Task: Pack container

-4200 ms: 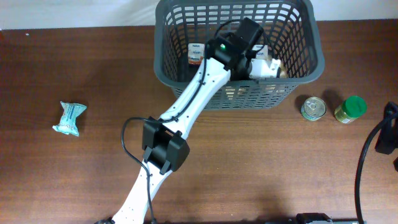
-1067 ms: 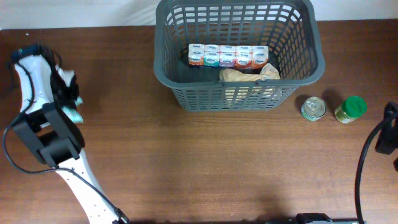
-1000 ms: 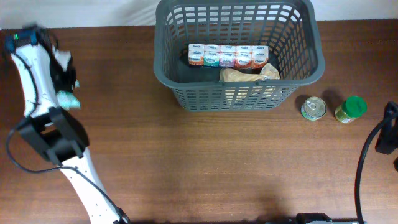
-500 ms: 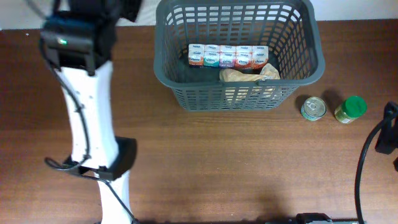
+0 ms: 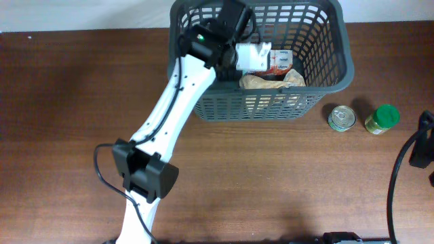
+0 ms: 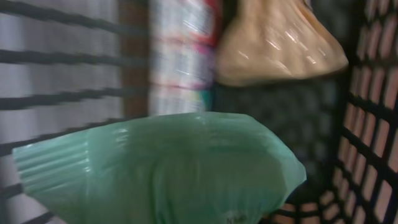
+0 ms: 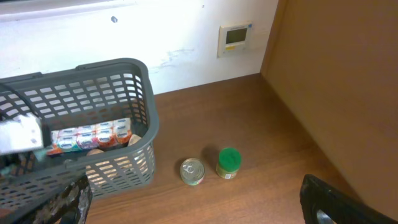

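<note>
The container (image 5: 271,108) is a dark grey lattice basket at the back of the table; it also shows in the right wrist view (image 7: 112,68). My left gripper (image 5: 243,53) reaches down inside it, over its left half. It is shut on a pale green plastic packet (image 6: 155,168) that fills the lower left wrist view, above the basket floor. A row of small cartons (image 5: 279,61) and a tan bag (image 5: 271,81) lie in the basket. My right gripper (image 7: 193,200) is open and empty, at the far right of the table.
A tin can (image 5: 341,118) and a green-lidded jar (image 5: 382,119) stand on the wooden table just right of the basket. The right arm (image 5: 422,142) sits at the table's right edge. A white wall runs behind the basket.
My left arm swung from the table's far left, where the green packet lay, across to the basket. The packet has left the table and is now held inside the basket.
</note>
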`<action>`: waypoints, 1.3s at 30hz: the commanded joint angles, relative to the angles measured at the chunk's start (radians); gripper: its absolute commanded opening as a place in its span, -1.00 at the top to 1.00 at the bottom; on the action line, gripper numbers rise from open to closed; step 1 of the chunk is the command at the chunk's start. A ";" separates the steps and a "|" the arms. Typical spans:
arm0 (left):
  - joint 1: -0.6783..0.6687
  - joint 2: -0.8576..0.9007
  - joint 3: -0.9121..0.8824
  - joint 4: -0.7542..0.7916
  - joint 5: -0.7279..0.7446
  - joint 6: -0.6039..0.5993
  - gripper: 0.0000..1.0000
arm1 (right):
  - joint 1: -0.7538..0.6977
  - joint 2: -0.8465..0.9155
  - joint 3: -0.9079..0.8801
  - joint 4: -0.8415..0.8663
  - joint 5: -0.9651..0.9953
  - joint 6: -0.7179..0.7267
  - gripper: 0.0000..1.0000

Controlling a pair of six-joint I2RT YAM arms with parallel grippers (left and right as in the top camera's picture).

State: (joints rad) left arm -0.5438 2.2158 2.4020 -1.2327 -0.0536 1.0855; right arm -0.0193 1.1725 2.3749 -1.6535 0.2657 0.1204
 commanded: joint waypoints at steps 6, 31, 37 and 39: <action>0.039 -0.005 -0.283 0.063 0.064 0.000 0.79 | -0.008 0.002 -0.001 0.003 0.016 0.004 -0.97; 0.349 -0.381 0.215 -0.119 -0.103 -0.655 -0.98 | -0.008 0.002 -0.001 0.003 0.016 0.004 -0.98; 0.722 -0.430 0.100 -0.116 0.042 -0.923 -0.99 | -0.008 0.002 -0.001 0.047 0.016 0.004 -0.98; 0.810 -0.412 0.035 -0.127 0.149 -0.985 -0.99 | -0.008 0.002 -0.001 0.089 0.017 0.004 -0.98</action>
State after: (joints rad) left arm 0.1474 1.7657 2.5324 -1.3407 -0.0837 0.2943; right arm -0.0193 1.1725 2.3745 -1.6073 0.2657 0.1207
